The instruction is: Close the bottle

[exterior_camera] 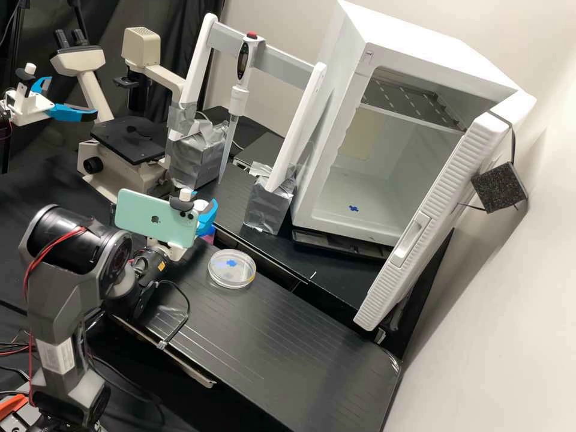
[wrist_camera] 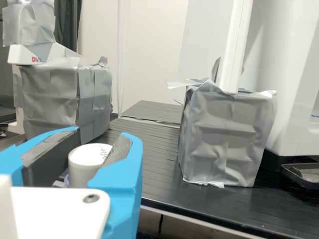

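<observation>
Blue-fingered white pincer clamps a white round cap; silver-taped boxy blocks stand beyond it; the high view shows a clear round dish near it.

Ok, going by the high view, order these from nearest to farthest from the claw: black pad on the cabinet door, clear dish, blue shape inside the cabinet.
1. Clear dish, on the ribbed black board
2. Blue shape, on the floor of the white cabinet
3. Black pad, on the outside of the open door
</observation>
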Robot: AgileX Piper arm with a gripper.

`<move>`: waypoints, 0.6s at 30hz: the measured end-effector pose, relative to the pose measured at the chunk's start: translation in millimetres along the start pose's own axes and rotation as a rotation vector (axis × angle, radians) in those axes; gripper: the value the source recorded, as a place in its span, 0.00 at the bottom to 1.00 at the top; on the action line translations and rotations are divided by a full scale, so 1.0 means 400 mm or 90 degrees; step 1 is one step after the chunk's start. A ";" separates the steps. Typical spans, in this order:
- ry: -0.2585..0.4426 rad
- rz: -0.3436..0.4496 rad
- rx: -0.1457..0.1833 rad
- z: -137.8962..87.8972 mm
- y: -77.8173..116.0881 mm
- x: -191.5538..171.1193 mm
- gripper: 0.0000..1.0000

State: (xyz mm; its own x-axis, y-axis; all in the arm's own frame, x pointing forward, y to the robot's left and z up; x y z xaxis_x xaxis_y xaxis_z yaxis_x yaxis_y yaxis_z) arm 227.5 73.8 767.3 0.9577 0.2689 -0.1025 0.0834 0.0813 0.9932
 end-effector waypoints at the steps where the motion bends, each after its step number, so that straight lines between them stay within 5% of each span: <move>1: 0.000 0.000 0.000 0.000 0.000 0.000 0.00; 18: 0.012 -0.022 0.004 -0.011 -0.023 0.001 0.00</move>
State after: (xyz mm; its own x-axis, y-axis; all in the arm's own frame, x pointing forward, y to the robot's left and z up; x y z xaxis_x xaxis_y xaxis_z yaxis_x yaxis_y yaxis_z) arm 226.0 77.6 757.9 0.9490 0.2839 -0.1369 0.1173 0.0851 0.9894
